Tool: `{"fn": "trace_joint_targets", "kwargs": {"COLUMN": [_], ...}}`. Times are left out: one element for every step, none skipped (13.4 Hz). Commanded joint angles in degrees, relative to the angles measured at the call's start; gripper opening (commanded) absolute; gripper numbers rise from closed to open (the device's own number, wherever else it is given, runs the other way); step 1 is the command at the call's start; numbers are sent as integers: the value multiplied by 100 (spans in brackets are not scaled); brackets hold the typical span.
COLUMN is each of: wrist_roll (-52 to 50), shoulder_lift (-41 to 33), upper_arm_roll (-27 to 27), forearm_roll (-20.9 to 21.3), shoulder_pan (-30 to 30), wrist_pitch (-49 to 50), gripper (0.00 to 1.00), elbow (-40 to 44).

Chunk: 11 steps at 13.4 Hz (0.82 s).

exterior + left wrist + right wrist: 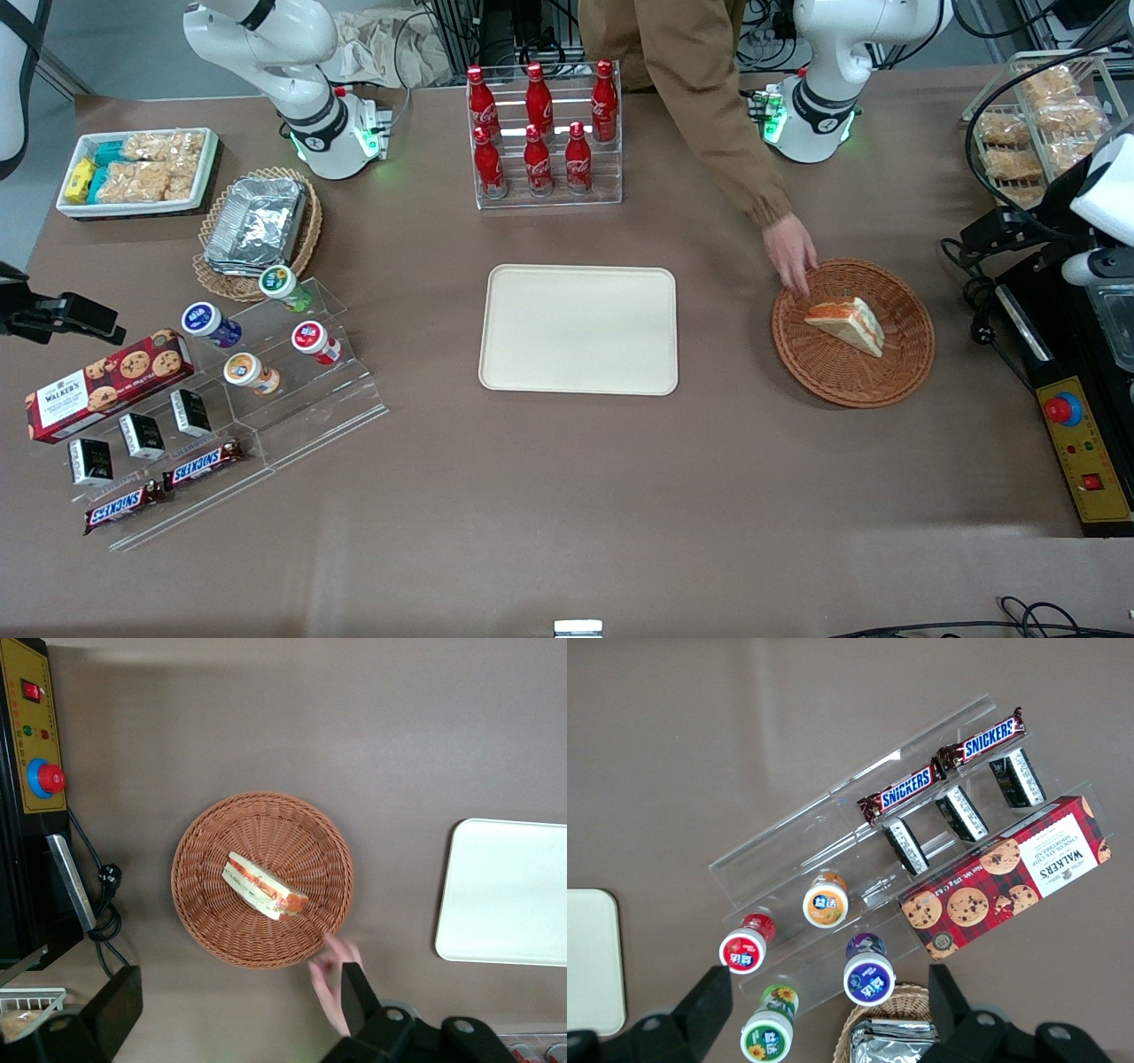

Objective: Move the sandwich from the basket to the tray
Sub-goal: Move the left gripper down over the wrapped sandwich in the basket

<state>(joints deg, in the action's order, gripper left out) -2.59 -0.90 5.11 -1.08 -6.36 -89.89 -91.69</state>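
My jaws [230, 1028] hung wide above basket [204, 921] near tabletop's working-arm end. Sandwich [264, 886] lay in basket. Person's hand [791, 252] touched rim; descending risked striking it. Tray [578, 329] mid-tabletop.

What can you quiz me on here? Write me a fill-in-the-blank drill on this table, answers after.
1. The basket holds one ___.
2. The tray is ___.
3. A person's hand touches the basket's ___.
4. The gripper, hanging above the basket, is ___.
Missing words: sandwich; empty; rim; open.
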Motion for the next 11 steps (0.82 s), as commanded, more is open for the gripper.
{"fn": "trace_joint_targets", "kwargs": {"wrist_roll": [-92, -101, -110, -284, -921, -1623, -2300, -3099, -3751, -3940, -4133], "shoulder_lift": [81, 81, 90, 125, 134, 117, 90, 38, -24, -76, -173], "upper_arm_roll": [-10, -10, -27, -45, -53, -97, -141, -150, -194, -299, -326], "forearm_roll": [82, 82, 82, 90, 82, 64, 47, 46, 55, 142, 152], "shoulder_pan": [3, 3, 3, 3, -6, -23, -24, -24, -32, -32, -24], "wrist_pitch": [156, 156, 156, 165, 182, 191, 200, 191, 113, -53, -316], "gripper": [100, 100, 100, 100, 100, 100, 100, 100, 100, 100, 100], "elbow": [196, 187, 196, 196, 170, 100, -23, -268, -522, -812, -1137]}}
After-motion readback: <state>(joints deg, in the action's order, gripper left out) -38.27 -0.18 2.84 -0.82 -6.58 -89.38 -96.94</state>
